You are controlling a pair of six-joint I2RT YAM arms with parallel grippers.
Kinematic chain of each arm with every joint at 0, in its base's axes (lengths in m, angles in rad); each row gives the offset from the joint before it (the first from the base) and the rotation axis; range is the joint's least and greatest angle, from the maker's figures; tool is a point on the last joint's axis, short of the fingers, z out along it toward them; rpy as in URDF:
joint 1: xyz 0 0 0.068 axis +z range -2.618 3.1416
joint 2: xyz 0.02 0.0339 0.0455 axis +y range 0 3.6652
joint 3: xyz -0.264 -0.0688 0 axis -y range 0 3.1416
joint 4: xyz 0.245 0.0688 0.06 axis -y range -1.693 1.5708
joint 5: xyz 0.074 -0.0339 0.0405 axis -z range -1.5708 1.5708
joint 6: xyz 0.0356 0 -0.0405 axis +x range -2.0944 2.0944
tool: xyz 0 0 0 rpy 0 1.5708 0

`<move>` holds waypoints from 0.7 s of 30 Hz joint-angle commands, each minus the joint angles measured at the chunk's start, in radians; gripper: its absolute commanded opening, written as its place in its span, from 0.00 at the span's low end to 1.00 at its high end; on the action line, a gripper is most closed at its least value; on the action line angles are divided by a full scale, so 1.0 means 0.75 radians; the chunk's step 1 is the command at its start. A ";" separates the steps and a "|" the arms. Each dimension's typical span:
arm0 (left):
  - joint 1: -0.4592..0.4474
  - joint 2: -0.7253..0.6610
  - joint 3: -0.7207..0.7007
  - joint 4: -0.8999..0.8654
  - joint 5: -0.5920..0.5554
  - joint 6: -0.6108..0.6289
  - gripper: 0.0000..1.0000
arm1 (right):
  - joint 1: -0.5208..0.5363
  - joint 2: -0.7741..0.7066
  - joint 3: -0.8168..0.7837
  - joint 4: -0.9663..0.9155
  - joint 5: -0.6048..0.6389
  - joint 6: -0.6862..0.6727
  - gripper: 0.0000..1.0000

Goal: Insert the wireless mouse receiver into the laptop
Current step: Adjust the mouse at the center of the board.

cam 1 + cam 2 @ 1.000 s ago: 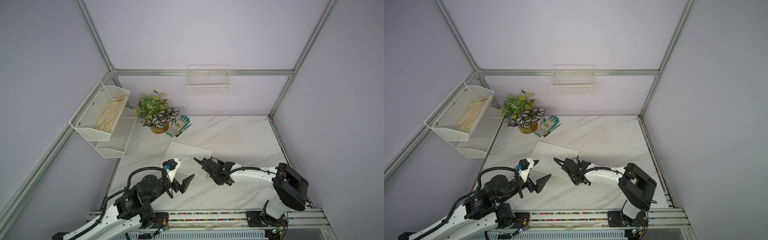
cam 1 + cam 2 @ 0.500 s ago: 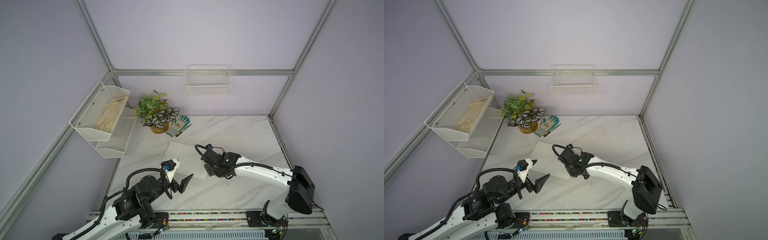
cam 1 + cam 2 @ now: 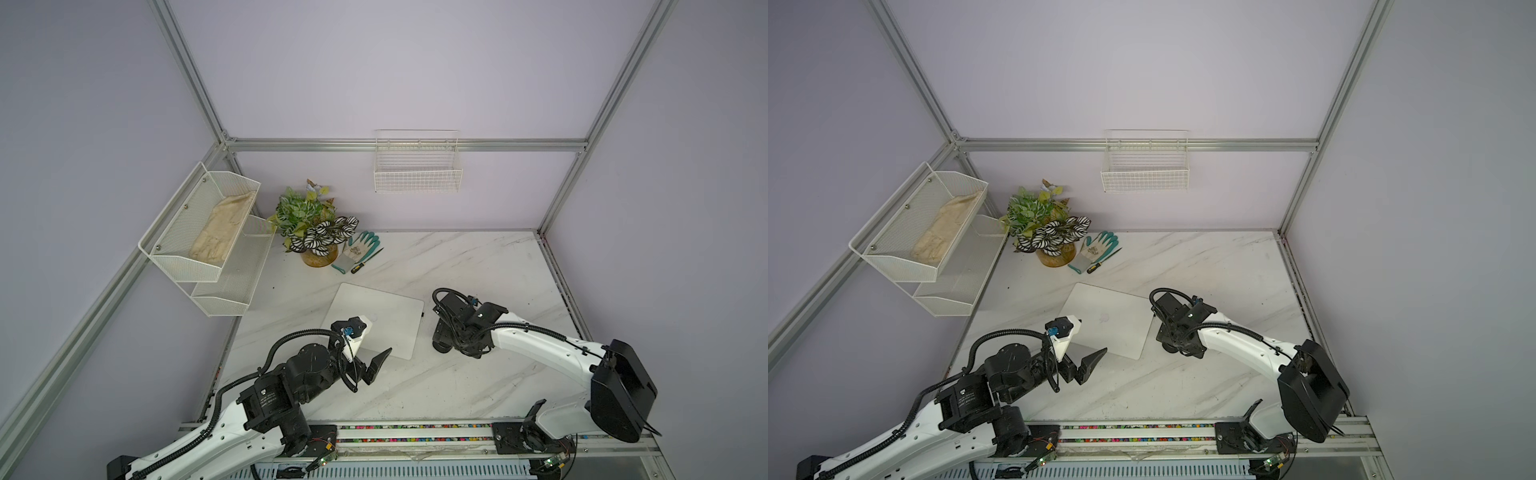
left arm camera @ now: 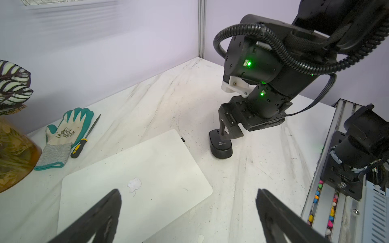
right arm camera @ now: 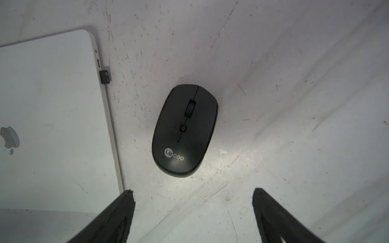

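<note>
On the edge of the laptop facing the bench's right side, you find the wireless mouse receiver, seemingly seated. It looks tiny, light and rigid; pinch its flat sides. The right gripper and left gripper gape wide, empty.

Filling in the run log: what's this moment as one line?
receiver: looks plugged into laptop side | mouse: on table beside laptop | right gripper: open above mouse | left gripper: open, empty
</note>
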 commanded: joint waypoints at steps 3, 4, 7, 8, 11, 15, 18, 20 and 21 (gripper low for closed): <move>0.004 -0.008 0.082 0.013 0.005 0.021 1.00 | -0.035 0.094 -0.008 0.179 -0.075 0.075 0.92; 0.004 -0.011 0.080 0.013 0.002 0.022 1.00 | -0.039 0.121 -0.005 0.189 -0.077 0.066 0.91; 0.004 -0.017 0.080 0.005 -0.003 0.025 1.00 | -0.042 0.205 0.014 0.206 -0.072 0.014 0.88; 0.004 -0.018 0.079 0.004 -0.003 0.025 1.00 | -0.042 0.233 0.021 0.209 -0.069 -0.005 0.87; 0.004 -0.026 0.069 0.004 -0.012 0.027 1.00 | -0.042 0.304 0.034 0.205 -0.053 -0.052 0.82; 0.004 -0.027 0.061 0.008 -0.022 0.023 1.00 | -0.042 0.345 0.039 0.191 -0.011 -0.110 0.72; 0.004 -0.022 0.057 0.015 -0.025 0.021 1.00 | -0.042 0.347 0.031 0.204 0.007 -0.185 0.65; 0.004 -0.017 0.059 0.016 -0.028 0.021 1.00 | -0.042 0.348 0.030 0.211 0.021 -0.265 0.61; 0.004 -0.015 0.060 0.016 -0.028 0.023 1.00 | -0.042 0.348 0.030 0.209 0.028 -0.307 0.60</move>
